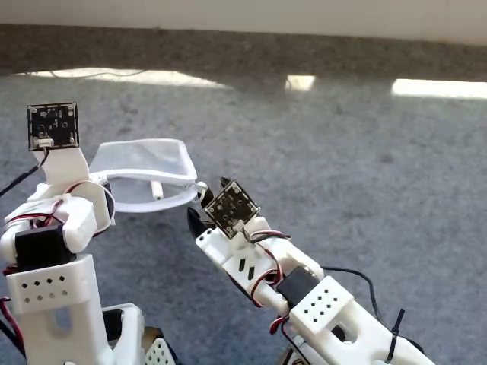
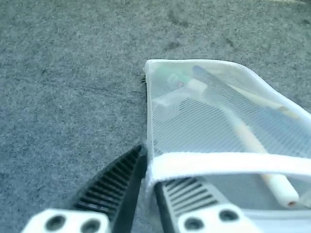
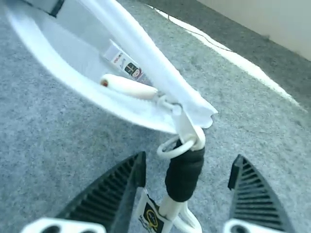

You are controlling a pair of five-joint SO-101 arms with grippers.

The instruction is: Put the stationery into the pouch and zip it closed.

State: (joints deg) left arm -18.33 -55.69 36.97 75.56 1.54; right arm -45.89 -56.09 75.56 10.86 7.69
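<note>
On my left, the left gripper (image 2: 146, 162) has its jaws pinched tight on the pouch (image 1: 144, 163). They grip the white band along its edge at the near left corner, with the mesh wall rising just past the fingertips. The left arm stands over that corner, at the left side of the grey carpeted surface (image 1: 342, 167).

The pouch lies left of centre, a little away from me, with its mouth gaping and the zip not run shut. Through the mesh I can see a white pen (image 2: 252, 145) lying lengthwise inside, its end close to the open mouth. A green item (image 2: 172, 77) sits at the far end of the pouch, though I cannot tell what it is. From the right wrist camera a small labelled piece (image 3: 124, 63) also shows inside, just beyond the pen.

At the pouch's right end the zip pull (image 3: 182, 177) hangs out toward me, a ring with a black sleeve on its tab. The right gripper (image 3: 189, 158) sits there with its jaws spread wide. One finger is on each side of the pull, neither touching it. The right arm comes in from the near right.
</note>
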